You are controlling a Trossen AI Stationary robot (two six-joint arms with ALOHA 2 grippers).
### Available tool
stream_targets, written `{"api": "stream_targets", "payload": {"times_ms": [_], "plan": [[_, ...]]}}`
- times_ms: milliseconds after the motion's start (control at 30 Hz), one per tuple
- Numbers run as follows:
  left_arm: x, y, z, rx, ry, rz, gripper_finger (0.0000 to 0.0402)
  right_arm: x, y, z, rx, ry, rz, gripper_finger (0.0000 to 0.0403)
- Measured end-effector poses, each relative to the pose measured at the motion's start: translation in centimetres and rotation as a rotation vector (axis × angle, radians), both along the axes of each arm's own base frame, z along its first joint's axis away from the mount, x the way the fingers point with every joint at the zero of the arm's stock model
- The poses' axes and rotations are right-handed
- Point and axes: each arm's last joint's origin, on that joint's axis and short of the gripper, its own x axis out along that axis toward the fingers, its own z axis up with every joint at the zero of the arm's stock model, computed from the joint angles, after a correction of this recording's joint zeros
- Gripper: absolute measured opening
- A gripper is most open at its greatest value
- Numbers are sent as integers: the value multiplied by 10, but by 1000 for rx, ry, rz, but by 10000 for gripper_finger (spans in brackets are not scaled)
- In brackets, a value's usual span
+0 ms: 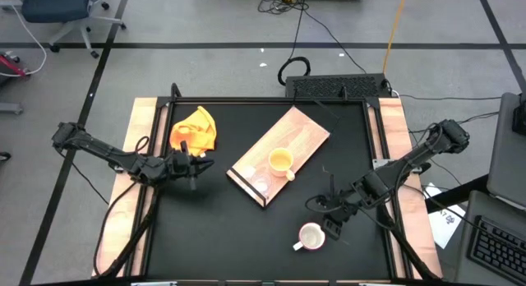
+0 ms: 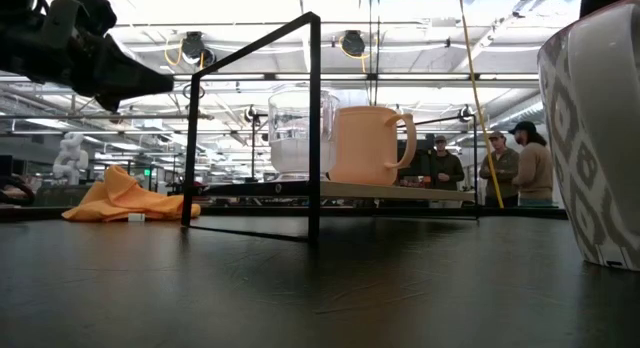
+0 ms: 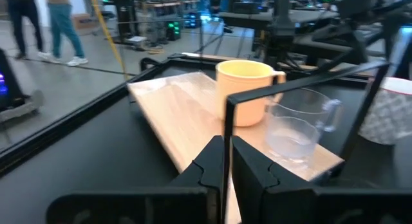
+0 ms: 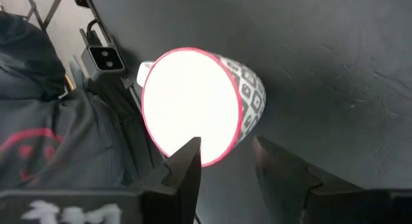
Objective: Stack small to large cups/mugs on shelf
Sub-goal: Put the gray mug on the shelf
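The shelf point(image 1: 288, 142), a light wood board on a black frame, lies slantwise mid-table. On it stand the yellow-orange mug point(image 1: 282, 160) and the clear glass cup point(image 1: 261, 186), side by side near its near end. The white mug point(image 1: 311, 236), patterned grey with a red rim, stands upright on the black tabletop near the front. My right gripper point(image 1: 330, 214) hangs open just beyond and above it, slanting down. My left gripper point(image 1: 195, 165) waits shut, left of the shelf and clear of the table. My right gripper stands open at the white mug's mouth. One fingertip point(image 4: 190, 153) shows in front of the mug's red rim point(image 4: 215, 161), and I cannot tell whether it touches it. The mug rests upright on its base on the table.
A yellow cloth point(image 1: 195, 130) lies crumpled at the table's far left. The shelf's black frame post point(image 2: 314, 128) rises above the board. Wooden side rails point(image 1: 144, 154) border the table. Several people point(image 2: 520, 163) stand in the room beyond.
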Motion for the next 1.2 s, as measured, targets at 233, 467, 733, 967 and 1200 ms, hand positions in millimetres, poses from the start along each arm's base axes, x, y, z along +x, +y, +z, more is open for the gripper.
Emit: {"api": "stream_targets", "payload": {"times_ms": [233,467,733,967,1200], "plan": [[0,-1,0,-3,2,-33,31,1,1,1,-16,-37,55,134],[0,-1,0,-2,2,-34,31,9,9,10,51,-200,231,134],[0,-1,0,0,3,-34,31,13,13,16,108,-276,273,134],[0,-1,-1,2,12,-34,31,13,9,13,147,-170,133,134],[0,-1,-3,11,37,-34,31,5,2,4,78,-31,25,137]]}}
